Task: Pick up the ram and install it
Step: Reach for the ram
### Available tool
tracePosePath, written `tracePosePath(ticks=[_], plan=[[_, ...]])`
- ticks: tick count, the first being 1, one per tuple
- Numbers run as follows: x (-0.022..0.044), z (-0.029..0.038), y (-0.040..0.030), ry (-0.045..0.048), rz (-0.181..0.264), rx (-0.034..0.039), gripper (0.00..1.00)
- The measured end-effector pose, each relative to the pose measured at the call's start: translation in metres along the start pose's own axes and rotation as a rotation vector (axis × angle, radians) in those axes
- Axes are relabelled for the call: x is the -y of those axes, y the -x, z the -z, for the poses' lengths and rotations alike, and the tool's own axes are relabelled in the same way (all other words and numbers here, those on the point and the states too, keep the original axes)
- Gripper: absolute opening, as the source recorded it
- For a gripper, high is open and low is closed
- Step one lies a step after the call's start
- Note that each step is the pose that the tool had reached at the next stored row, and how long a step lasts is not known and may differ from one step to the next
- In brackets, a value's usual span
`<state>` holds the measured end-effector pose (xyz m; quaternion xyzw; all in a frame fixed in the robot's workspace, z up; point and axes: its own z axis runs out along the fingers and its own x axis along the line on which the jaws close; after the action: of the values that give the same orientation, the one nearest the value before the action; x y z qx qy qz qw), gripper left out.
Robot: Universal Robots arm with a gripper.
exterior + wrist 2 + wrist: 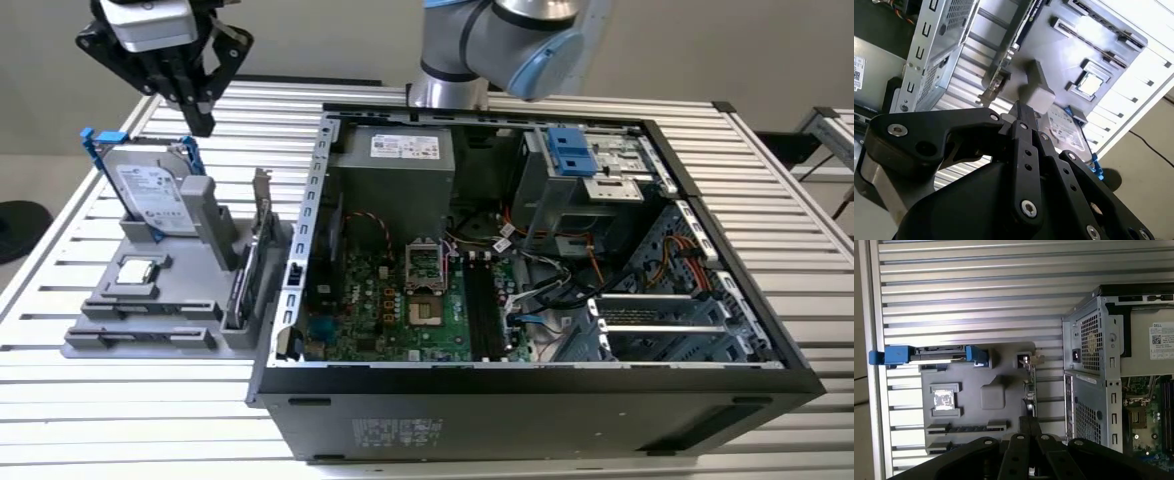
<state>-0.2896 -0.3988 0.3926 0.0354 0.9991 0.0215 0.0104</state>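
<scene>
We see the gripper (200, 122) hovering over the grey tray, beside the open computer case (534, 405).

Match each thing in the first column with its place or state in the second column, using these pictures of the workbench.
Things
1. hard drive
2. CPU chip
3. ram
4. gripper

Places or states
A. hangs above the grey tray, fingers together, holding nothing
B. lies flat in a square recess of the tray
C. stands upright in a blue frame
D. sits in a long narrow slot of the tray

Pairs: 1-C, 2-B, 3-D, 4-A
</scene>
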Motion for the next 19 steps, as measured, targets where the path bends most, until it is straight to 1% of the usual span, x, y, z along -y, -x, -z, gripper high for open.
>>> tracePosePath(ticks=[19], plan=[[0.0029, 0.0010, -0.0418, 0.0000, 0.000, -0.0001, 0.00]])
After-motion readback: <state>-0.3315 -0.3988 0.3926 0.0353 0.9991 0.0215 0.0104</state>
